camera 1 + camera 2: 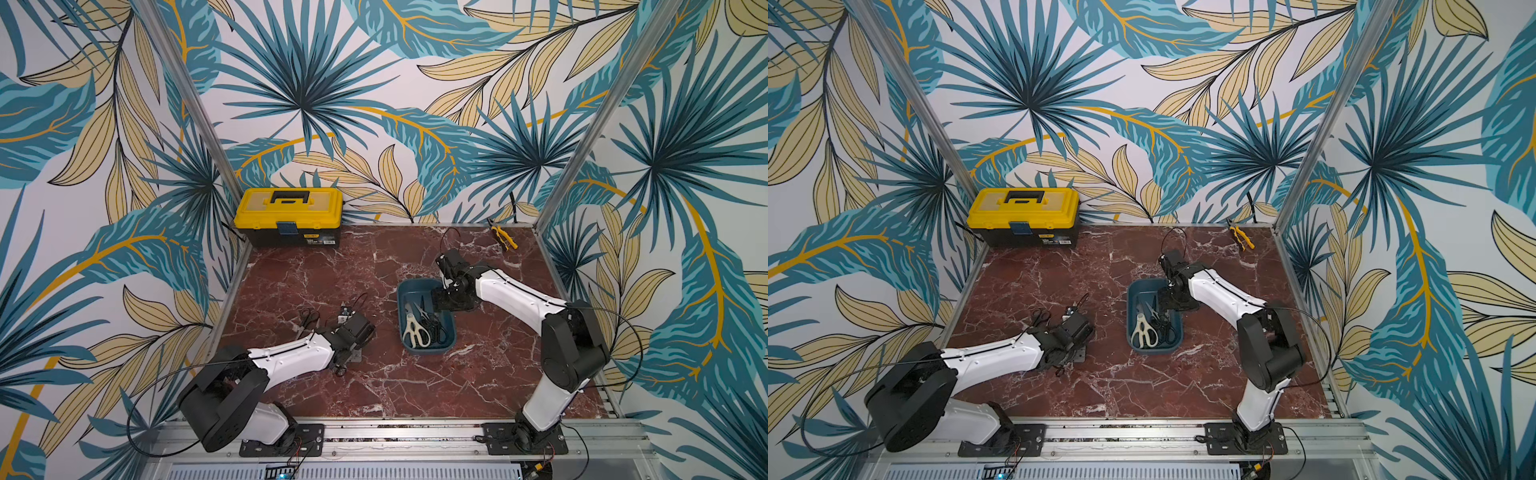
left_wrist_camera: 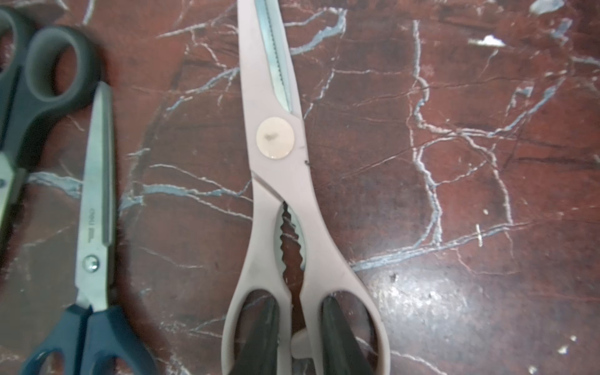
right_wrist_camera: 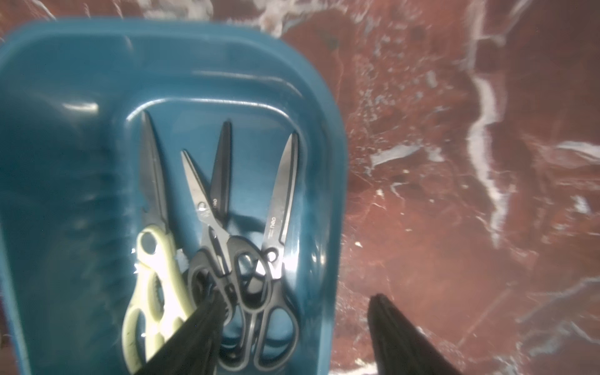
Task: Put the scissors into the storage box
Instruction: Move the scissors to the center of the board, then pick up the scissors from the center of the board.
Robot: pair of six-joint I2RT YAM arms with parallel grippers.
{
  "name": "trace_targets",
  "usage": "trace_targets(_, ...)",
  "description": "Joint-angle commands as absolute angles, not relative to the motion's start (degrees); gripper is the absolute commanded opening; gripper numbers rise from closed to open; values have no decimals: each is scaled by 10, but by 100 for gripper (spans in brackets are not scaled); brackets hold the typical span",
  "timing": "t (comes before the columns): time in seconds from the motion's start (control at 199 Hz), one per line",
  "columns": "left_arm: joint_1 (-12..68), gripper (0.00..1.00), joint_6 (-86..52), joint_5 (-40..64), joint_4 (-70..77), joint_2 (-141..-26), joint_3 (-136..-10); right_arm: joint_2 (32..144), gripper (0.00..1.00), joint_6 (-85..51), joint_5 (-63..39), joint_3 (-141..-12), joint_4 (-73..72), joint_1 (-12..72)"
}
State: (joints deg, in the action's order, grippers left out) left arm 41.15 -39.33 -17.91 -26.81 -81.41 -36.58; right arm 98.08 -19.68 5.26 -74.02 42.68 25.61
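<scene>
Pale pink-handled scissors [image 2: 279, 181] lie flat on the marble table. My left gripper [image 2: 298, 303] has one finger down through each handle loop and is shut on the two inner handle bars. Beside them lie blue-handled scissors [image 2: 94, 227] and black-handled scissors [image 2: 39, 84], the black pair also visible in a top view [image 1: 308, 318]. The teal storage box [image 1: 426, 351] [image 3: 65, 130] holds cream kitchen shears [image 3: 152, 276] and three black-handled scissors [image 3: 279, 194]. My right gripper [image 3: 297, 298] hangs open over the box's wall, holding nothing, one finger above the box, the other above the table.
A yellow-and-black toolbox [image 1: 289, 216] stands at the back left corner. Small yellow-handled pliers [image 1: 505, 237] lie at the back right. Aluminium frame posts rise at both back corners and a rail runs along the table's front edge.
</scene>
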Motion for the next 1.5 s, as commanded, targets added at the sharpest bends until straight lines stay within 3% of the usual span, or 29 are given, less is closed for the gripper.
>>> trace_targets(0.0,408,16,-377,-166,-298,-799,-374,944,77,-197,96,-724,423,258)
trace_targets(0.226,412,15,-358,-177,-348,-737,-425,889,78,-212,157,-699,385,258)
trace_targets(0.427,435,16,-348,-185,-382,-753,-489,867,78,-220,167,-683,354,258)
trace_targets(0.709,411,35,-397,-148,-330,-717,-412,878,79,-213,136,-668,343,258)
trace_targets(0.759,407,45,-404,-154,-317,-694,-391,883,79,-207,134,-663,339,258)
trace_targets(0.9,392,64,-410,-160,-274,-643,-346,867,83,-188,131,-626,305,258)
trace_targets(1.202,355,72,-403,-115,-242,-657,-312,802,86,-173,137,-556,248,259)
trace_targets(1.499,348,72,-408,-89,-231,-712,-310,814,86,-188,108,-548,233,263)
